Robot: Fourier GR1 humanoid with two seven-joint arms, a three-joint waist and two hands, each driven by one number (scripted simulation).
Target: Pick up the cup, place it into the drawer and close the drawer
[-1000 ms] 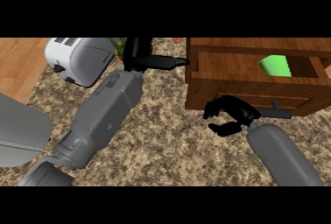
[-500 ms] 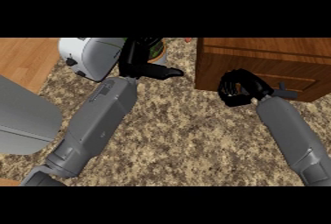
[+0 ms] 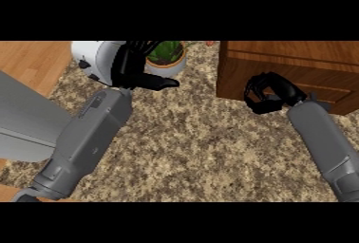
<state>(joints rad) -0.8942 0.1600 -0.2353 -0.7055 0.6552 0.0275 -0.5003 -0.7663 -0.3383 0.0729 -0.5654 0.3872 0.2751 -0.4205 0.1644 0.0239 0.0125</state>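
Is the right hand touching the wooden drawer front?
Touching. In the head view the right hand, fingers curled, lies against the drawer front with no visible gap.

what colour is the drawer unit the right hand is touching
Reddish-brown wood. The drawer unit shows best in the head view, with the right hand against its front.
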